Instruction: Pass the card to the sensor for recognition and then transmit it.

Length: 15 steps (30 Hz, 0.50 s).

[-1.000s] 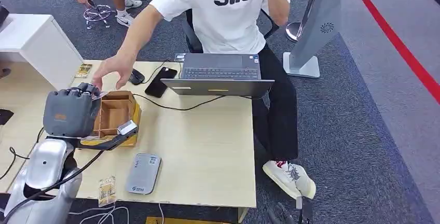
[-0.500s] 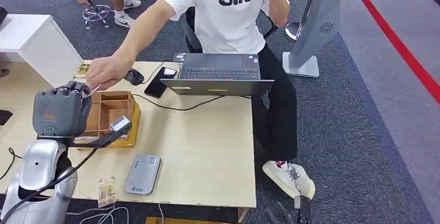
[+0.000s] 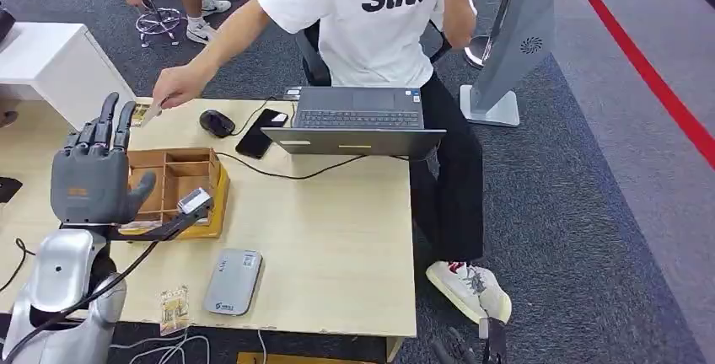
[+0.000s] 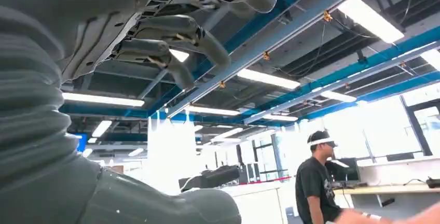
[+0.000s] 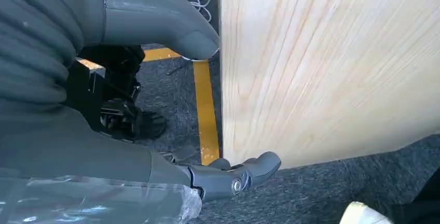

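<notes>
Head view: robot's left hand [image 3: 91,174] is raised above the left part of the light wooden table [image 3: 337,246], palm away from camera, fingers spread and pointing up, holding nothing. Just behind and right of it sits the brown wooden compartment box [image 3: 181,189]. The small pale card [image 3: 150,113] is pinched in the person's hand [image 3: 175,90] near the table's far-left edge, apart from the robot's fingers. Grey rounded card-reader sensor [image 3: 232,281] lies flat near the front edge; a small clear packet with yellowish print [image 3: 174,308] lies just left of it. An open dark-grey laptop [image 3: 356,122] sits at the far side, with a black phone [image 3: 261,132] and a black mouse [image 3: 217,122] to its left. The person in a white printed T-shirt [image 3: 371,18] sits behind the laptop, arm stretched over the table. A white cabinet [image 3: 55,73] stands at far left.

Left wrist view: left hand [image 4: 171,32] seen from behind against the ceiling lights, fingers apart and slightly bent, nothing between them. A second person in a dark T-shirt [image 4: 311,182] stands in the background.

Right wrist view: right hand [image 5: 171,99] hangs beside the table edge [image 5: 321,79], over dark carpet with a yellow floor line [image 5: 205,115]. Thumb and one dark finger are visible, apart, no object in them; rest of the fingers are out of frame, so cannot tell if the hand is open or closed.
</notes>
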### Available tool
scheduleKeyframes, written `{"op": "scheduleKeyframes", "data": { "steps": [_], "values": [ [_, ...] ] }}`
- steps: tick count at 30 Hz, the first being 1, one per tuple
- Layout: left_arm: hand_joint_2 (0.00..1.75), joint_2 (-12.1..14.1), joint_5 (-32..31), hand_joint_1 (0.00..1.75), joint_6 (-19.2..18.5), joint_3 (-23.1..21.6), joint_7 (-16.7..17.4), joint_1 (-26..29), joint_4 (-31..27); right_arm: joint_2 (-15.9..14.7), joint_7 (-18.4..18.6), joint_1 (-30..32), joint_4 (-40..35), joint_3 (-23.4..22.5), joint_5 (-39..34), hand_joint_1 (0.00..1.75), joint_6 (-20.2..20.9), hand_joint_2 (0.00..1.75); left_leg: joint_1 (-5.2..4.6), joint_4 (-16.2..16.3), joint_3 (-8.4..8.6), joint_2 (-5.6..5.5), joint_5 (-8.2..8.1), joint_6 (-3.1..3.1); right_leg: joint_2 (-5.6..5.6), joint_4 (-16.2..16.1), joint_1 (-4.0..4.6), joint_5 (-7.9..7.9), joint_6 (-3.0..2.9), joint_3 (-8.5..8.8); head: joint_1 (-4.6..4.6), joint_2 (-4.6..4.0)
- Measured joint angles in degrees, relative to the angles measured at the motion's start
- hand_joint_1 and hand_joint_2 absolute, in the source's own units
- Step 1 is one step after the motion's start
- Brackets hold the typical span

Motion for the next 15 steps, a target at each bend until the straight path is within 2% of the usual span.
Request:
{"op": "scheduleKeyframes", "data": {
  "steps": [9, 13, 15],
  "values": [
    [1.75, 0.0, 0.0, 0.00, 0.2, 0.0, 0.1, 0.4, -0.6, 0.0, 0.0, 0.0, -0.1, 0.0, -0.2, 0.00, -0.1, 1.75, 0.00, 0.0, -0.01, 0.00, 0.00, -0.01, 0.00, 0.0, 0.00, 0.00, 0.00, 0.00, 0.00, 0.00],
    [1.75, 0.0, 2.9, 0.00, -2.9, 0.0, -4.0, 2.8, -1.0, 0.0, -0.4, 0.1, -0.1, 0.0, -1.4, 0.00, 0.0, 1.75, -0.01, 0.0, 0.00, 0.02, -0.03, -0.01, 0.03, 0.0, -0.01, 0.00, 0.00, -0.01, 0.02, 0.00],
    [1.75, 1.8, 5.2, 0.00, -4.1, -0.3, -5.7, 5.7, -0.7, 0.0, -0.6, 0.2, -0.1, 0.0, -2.1, 0.00, 0.3, 1.75, 0.00, 0.0, 0.01, 0.17, -0.04, -0.02, 0.18, 0.0, 0.00, -0.01, -0.01, -0.07, 0.00, 0.00]
  ]
}}
